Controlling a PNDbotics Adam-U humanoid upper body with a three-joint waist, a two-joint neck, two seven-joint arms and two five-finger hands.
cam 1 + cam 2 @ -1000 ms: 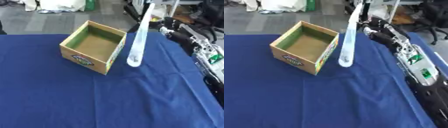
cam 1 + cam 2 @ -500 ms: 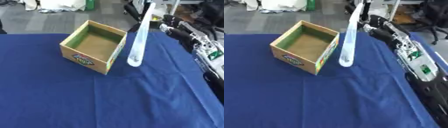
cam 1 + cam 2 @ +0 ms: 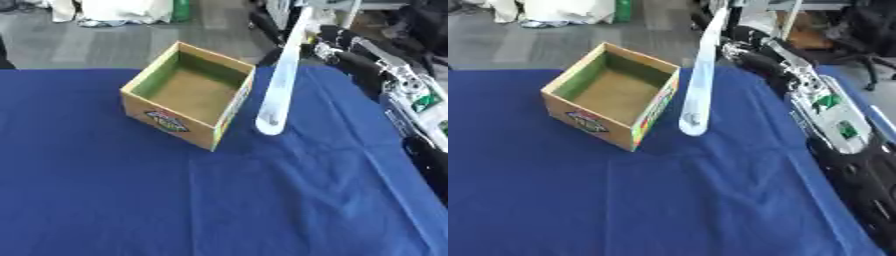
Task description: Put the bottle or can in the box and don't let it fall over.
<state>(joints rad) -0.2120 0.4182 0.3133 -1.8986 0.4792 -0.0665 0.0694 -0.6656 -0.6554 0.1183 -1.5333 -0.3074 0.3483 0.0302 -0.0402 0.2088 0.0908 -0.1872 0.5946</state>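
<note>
Looking through the left eye view, I am seeing the cardboard box point(image 3: 191, 95) sitting open-topped on the blue-covered table point(image 3: 131, 200), left of centre and toward the far side, its green-lined inside showing nothing in it. Just to its right a long pale, see-through bottle-like thing point(image 3: 280, 80) is slanting down from the far right, its rounded lower end standing on the table beside the box's right side, outside the box. My right arm point(image 3: 398, 85) is reaching along the right edge toward its upper end.

Turning to the right eye view, I am finding the right hand point(image 3: 741, 42) dark and bunched at the top of that pale thing; I cannot tell how its fingers are lying. My left hand is not showing anywhere.
</note>
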